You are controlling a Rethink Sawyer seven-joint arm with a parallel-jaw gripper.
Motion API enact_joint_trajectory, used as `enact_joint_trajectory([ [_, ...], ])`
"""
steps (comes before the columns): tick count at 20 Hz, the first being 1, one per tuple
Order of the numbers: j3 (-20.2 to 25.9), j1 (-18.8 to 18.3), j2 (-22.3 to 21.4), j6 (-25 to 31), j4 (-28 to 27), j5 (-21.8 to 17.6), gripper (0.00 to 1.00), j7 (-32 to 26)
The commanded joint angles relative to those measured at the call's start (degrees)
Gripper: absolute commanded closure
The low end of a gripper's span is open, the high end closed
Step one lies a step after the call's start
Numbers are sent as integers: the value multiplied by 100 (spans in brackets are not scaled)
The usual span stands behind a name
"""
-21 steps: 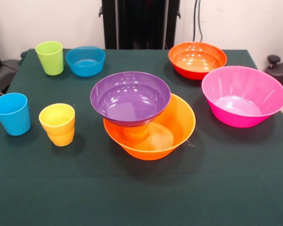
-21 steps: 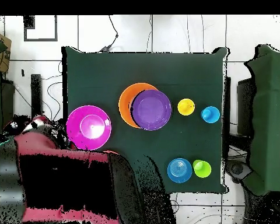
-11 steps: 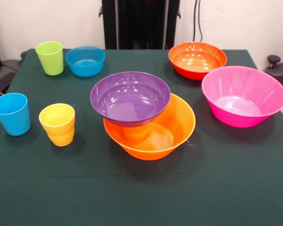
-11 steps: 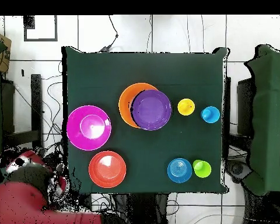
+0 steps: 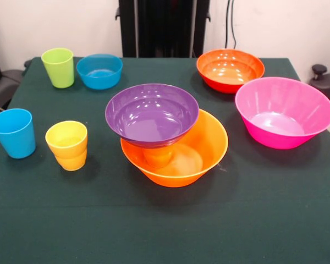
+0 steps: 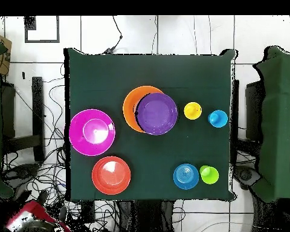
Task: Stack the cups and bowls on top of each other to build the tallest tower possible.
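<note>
Plainly, the tower stands mid-surface: a purple bowl balances off-centre on the orange cup inside the wide orange bowl. The end effector is off the table and can't be made out clearly, so its state is unknown. Any nudge could probably tip the bowl.

Orange cup mostly hidden under purple bowl, perhaps upside-down.

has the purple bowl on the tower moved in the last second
No. The purple bowl sits in the same spot over the wide orange bowl, judged against the yellow cup.
</note>
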Motion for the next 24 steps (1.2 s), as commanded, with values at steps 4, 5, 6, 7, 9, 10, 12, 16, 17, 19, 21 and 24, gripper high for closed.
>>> enact_joint_trajectory([
  [4, -406, -553, -200, 1135, 752, -783, 0, -426],
  [5, -409, -662, -222, 1194, 730, -828, 0, -594],
  [6, -413, -767, -243, 1237, 715, -876, 0, -757],
  [7, -416, -872, -265, 1279, 700, -923, 0, -921],
  [9, -407, -1120, -293, 1319, 685, -1038, 0, -1290],
  [10, -386, -1227, -302, 1318, 694, -1063, 0, -1429],
  [12, -350, -1493, -301, 1290, 700, -1153, 0, -1805],
  [16, -105, -2138, -115, 1192, 554, -1242, 0, -2623],
  [17, -31, -2278, -70, 1191, 486, -1281, 0, -2777],
  [19, 189, -2552, 89, 1153, 308, -1350, 0, -3007],
  [21, 405, -2770, 218, 1092, 162, -1379, 0, -3148],
  [24, 726, -3038, 410, 1104, -100, -1380, 0, -3267],
])
